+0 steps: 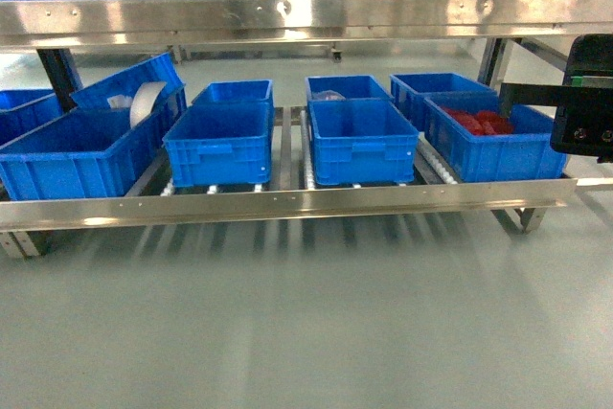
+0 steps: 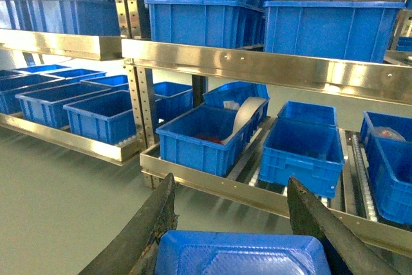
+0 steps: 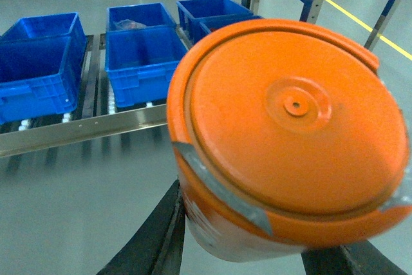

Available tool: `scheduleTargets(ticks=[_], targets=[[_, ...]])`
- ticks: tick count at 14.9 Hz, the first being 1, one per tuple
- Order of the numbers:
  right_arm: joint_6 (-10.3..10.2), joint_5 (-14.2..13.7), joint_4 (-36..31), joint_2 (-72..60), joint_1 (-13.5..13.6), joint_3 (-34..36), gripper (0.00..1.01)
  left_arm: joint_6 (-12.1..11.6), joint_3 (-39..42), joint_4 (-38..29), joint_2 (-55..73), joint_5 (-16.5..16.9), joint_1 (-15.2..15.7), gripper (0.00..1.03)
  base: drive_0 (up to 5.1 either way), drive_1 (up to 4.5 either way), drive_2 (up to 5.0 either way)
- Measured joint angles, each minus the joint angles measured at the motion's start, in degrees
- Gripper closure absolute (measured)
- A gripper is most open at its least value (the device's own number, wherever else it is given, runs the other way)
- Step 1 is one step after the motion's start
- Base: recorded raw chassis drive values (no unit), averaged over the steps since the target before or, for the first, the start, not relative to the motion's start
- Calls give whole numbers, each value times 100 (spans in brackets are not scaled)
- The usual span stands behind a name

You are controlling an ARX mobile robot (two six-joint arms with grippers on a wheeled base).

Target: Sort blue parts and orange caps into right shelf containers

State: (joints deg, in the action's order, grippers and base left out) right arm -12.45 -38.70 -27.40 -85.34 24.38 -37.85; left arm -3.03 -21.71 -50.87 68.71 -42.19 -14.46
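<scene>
The orange cap does not show in the head view. There, the right arm's black housing [image 1: 586, 93] intrudes at three o'clock, level with the rightmost front crate [image 1: 493, 148], which holds red-orange pieces [image 1: 479, 122]. Three more blue crates sit in the front row on the roller shelf [image 1: 287, 206]; the one at nine o'clock [image 1: 81, 155] carries a curled white strip [image 1: 146, 102].

In the left wrist view, the left hand [image 2: 235, 223] has its two dark fingers [image 2: 145, 227] spread around a blue part [image 2: 241, 254] at six o'clock, touching its sides. That part looks like rigid moulded plastic with a smooth, glossy face, so it is probably light but slippery. Shelf crates lie well beyond, toward twelve o'clock.

In the right wrist view, the orange cap [image 3: 290, 133] fills the frame centre, pinched by its lower wall between the right hand's [image 3: 257, 249] black fingers [image 3: 161, 236] at six o'clock. It seems a stiff, light cylinder with a smooth top and a rim. Gripping across the side wall below the rim looks safest, as the curved wall could twist or slip. Blue crates [image 3: 145, 62] sit near eleven o'clock.
</scene>
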Motion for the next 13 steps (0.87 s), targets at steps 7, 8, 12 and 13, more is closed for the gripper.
scheduleTargets(ticks=[7,8,12,13], targets=[[0,0,0,0,0,0,60,0,0,2,0,-2,0,62,0,0,0],[0,0,0,0,-2,0,60,-2,0,0,0,-2,0,62,0,0,0],[0,-2,0,0,-2,0,60,-2,0,2,2,-2,0,62,3,-32,37],[0,-2,2,0,0,0,60,0,0,2,2,-2,0,62,0,0,0]])
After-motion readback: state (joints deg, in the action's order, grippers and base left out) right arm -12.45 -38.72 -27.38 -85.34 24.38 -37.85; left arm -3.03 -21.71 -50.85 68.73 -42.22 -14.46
